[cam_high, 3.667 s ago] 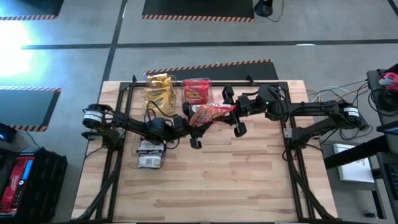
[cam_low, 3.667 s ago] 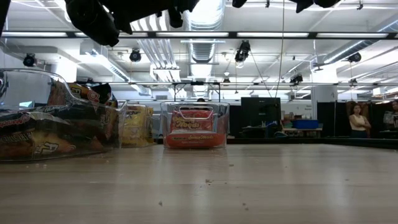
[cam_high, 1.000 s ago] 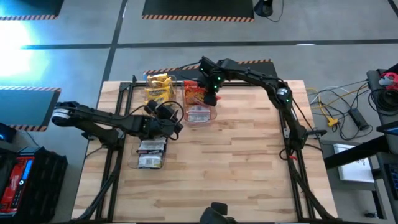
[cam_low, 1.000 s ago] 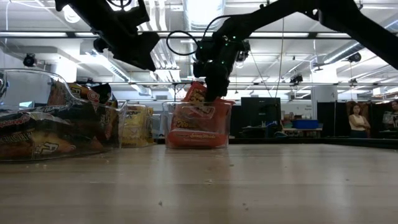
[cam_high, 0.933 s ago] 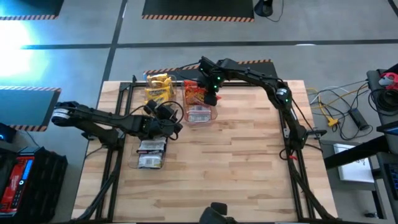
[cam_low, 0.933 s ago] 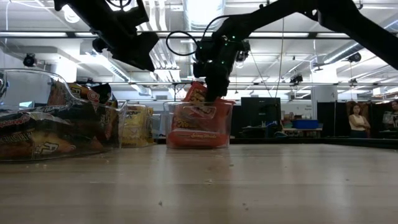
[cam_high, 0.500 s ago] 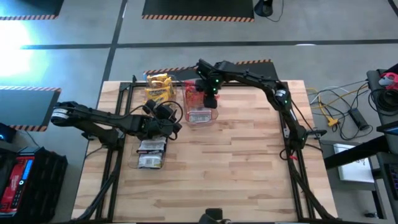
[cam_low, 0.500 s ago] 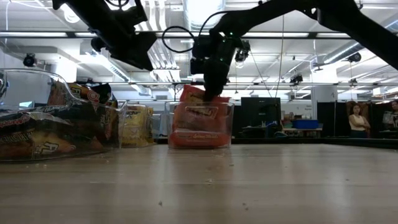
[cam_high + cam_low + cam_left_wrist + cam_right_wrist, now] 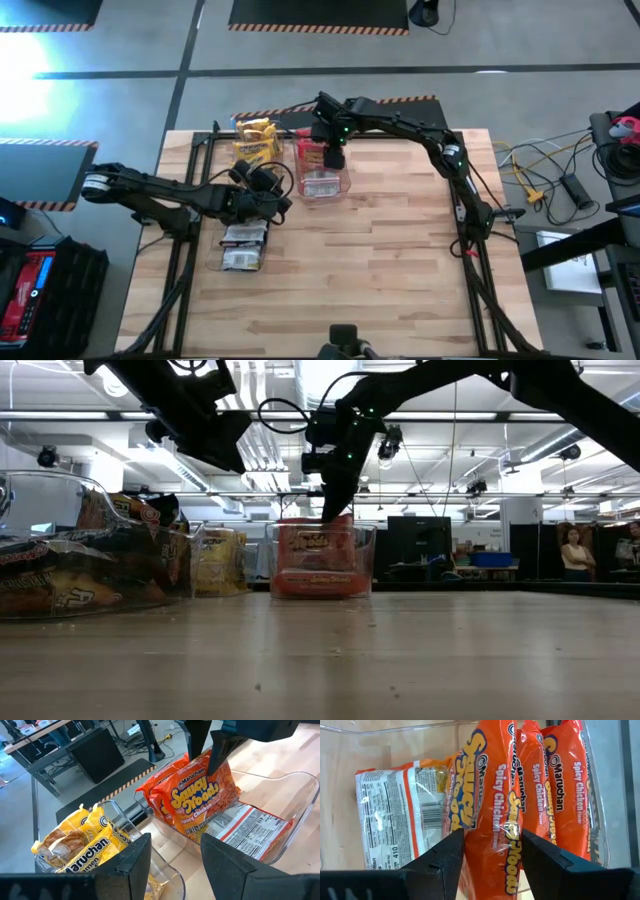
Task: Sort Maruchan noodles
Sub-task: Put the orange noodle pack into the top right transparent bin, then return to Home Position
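- My right gripper [image 9: 331, 158] hangs fingers-down over the rightmost clear bin [image 9: 340, 190], its two fingers [image 9: 445, 857] spread apart with the top edge of a red-orange packet [image 9: 507, 820] between them; I cannot tell whether they actually press on it.
- That packet stands on edge in the bin, long axis running straight away from the wrist camera, its printed face turned sideways; the "Spicy Chicken" lettering runs along its length.
- Touching it on one side stand two more red-orange packets [image 9: 560, 790], also on edge and parallel to it.
- On its other side, a fourth packet [image 9: 395, 815] lies flat on the bin floor with its white nutrition-label back turned up.
- In the low view the right gripper comes down from above onto the upright packets [image 9: 322, 550], which stay within the bin walls.
- The right arm [image 9: 420, 125] reaches across the far edge of the table [image 9: 400, 280], elbow out, wrist bent downward.
- My left gripper [image 9: 272, 200] hovers near the bin, on the left arm's side, fingers [image 9: 135, 860] apart and holding nothing.
- Beyond it, yellow packets [image 9: 85, 845] stand in a second bin [image 9: 256, 150] just beside the red-orange one.
- Dark packets [image 9: 243, 245] sit in a third bin below the left arm.
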You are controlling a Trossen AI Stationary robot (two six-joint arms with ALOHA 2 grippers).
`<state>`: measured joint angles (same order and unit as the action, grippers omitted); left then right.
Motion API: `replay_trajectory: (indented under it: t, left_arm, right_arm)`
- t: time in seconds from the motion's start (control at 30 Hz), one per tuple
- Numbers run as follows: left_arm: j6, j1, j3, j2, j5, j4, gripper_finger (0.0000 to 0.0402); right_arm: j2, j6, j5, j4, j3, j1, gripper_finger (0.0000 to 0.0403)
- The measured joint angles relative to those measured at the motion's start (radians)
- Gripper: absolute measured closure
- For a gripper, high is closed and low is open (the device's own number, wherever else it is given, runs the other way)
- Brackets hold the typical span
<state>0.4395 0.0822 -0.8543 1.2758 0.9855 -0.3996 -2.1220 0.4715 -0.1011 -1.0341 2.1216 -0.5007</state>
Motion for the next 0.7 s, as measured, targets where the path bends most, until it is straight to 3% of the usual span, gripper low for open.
replay_trajectory:
  t: [0.17,0.33,0.47,0.53,0.7]
  left_arm:
    - [0.003,0.000,0.000,0.000,0.000,-0.009,0.0247]
    - [0.003,0.000,0.000,0.000,0.002,-0.015,0.0247]
    - [-0.009,0.000,0.000,-0.015,0.001,-0.038,0.0247]
    - [0.000,0.003,0.000,-0.040,0.000,-0.075,0.0247]
    - [0.041,0.018,0.000,-0.159,0.001,-0.230,0.0247]
  right_arm:
    - [0.001,0.001,0.014,-0.003,0.011,-0.003,0.0230]
    - [0.004,0.001,0.163,-0.016,0.071,-0.004,0.0236]
    - [0.029,-0.013,0.172,-0.089,0.133,-0.005,0.0241]
    - [0.057,-0.045,0.137,-0.111,0.143,-0.009,0.0244]
    - [0.148,-0.121,-0.070,-0.141,0.088,-0.050,0.0250]
